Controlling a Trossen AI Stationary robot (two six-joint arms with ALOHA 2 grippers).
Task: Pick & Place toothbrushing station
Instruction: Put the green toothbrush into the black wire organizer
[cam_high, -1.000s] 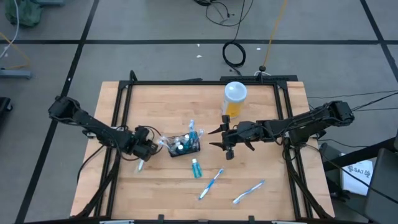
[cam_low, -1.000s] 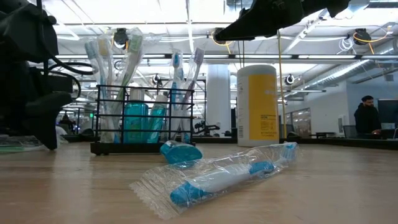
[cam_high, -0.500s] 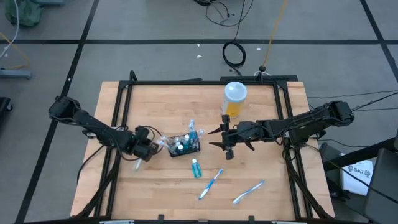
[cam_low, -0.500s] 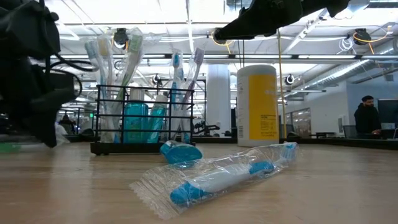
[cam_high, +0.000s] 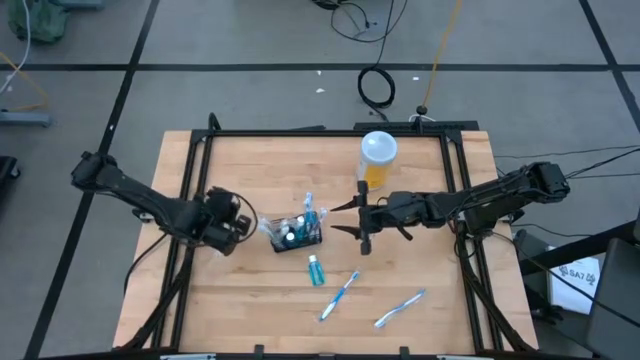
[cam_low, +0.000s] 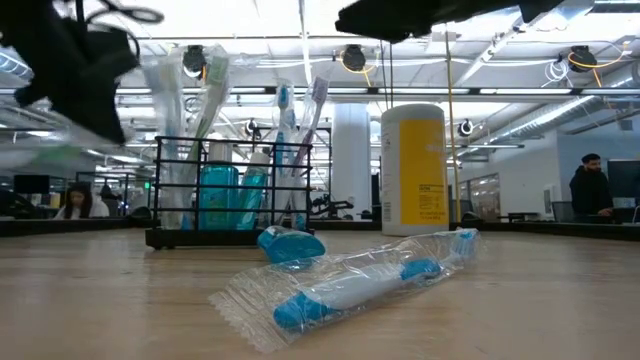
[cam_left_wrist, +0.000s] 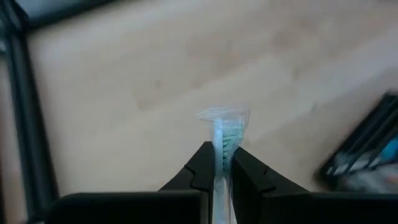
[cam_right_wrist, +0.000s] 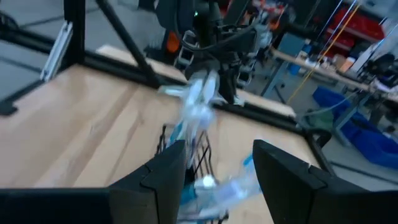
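Observation:
A black wire-mesh basket (cam_high: 297, 232) stands mid-table with several wrapped toothbrushes and teal tubes upright in it (cam_low: 225, 195). A teal tube (cam_high: 314, 270) and two wrapped toothbrushes (cam_high: 339, 296) (cam_high: 400, 308) lie on the wood in front of it. My left gripper (cam_high: 238, 232) hangs left of the basket, above the table, shut on another wrapped toothbrush (cam_left_wrist: 227, 127). My right gripper (cam_high: 352, 220) hovers open just right of the basket, with nothing between its fingers (cam_right_wrist: 217, 168). My left gripper pinches the wrapped toothbrush between its two fingers (cam_left_wrist: 202, 171), just behind the bristle head (cam_left_wrist: 225, 144). The head and the wrapper's end stick out past the fingertips, and the handle runs back along the fingers. The fingers slant downward, and the toothbrush is clear of the table.
A yellow canister with a white lid (cam_high: 378, 158) stands behind the right gripper near the far edge. A black metal frame (cam_high: 200, 150) runs round the tabletop. Bare wood lies left of the basket and along the near edge.
My left gripper has taken hold of the wrapped toothbrush that lay on the table left of the basket. It has risen with it and tipped less steeply, so the brush is now clear of the wood. My right gripper has tipped up a little.

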